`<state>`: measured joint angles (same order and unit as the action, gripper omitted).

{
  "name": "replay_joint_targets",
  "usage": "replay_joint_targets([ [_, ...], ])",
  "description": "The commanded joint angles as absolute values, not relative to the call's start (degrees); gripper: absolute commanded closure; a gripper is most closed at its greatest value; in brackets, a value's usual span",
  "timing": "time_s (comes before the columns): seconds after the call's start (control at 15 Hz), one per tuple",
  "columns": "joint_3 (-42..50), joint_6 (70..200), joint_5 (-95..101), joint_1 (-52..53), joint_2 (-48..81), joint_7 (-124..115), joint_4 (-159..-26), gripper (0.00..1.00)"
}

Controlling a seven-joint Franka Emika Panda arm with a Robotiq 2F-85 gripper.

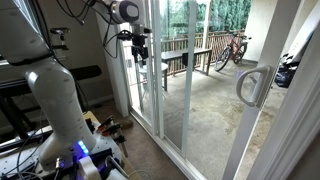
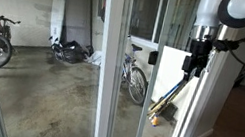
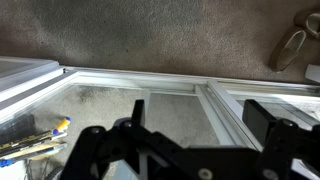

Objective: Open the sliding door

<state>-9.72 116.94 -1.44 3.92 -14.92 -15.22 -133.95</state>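
Note:
The sliding door (image 1: 205,110) is a tall glass panel in a white frame, filling the right half of an exterior view. Its white D-shaped handle (image 1: 251,86) sits on the near upright, close to the camera. My gripper (image 1: 139,52) hangs high up on the room side, next to a glass panel further back and well away from the handle. Its dark fingers (image 2: 196,59) point down beside a white upright. In the wrist view the gripper (image 3: 200,125) is open with nothing between its fingers; below it lie the floor track (image 3: 150,85) and carpet.
Bicycles (image 1: 232,48) and a wooden bench (image 1: 185,58) stand on the patio outside. Long-handled tools (image 2: 163,104) lean against the frame under the gripper, and coloured sticks (image 3: 32,146) lie by the track. A shoe (image 3: 290,47) lies on the carpet. The robot base (image 1: 70,120) stands left.

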Motion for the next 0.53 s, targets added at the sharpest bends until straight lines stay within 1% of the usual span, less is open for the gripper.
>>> replay_joint_targets([
  [0.0,-5.8,124.6,-1.0,2.7,-19.8,-10.7,-143.0,0.00],
  [0.2,-1.0,134.5,-1.4,0.7,-22.7,-4.4,-150.5,0.00],
  [0.47,5.0,146.3,-0.9,-1.6,-23.1,5.9,-156.3,0.00],
])
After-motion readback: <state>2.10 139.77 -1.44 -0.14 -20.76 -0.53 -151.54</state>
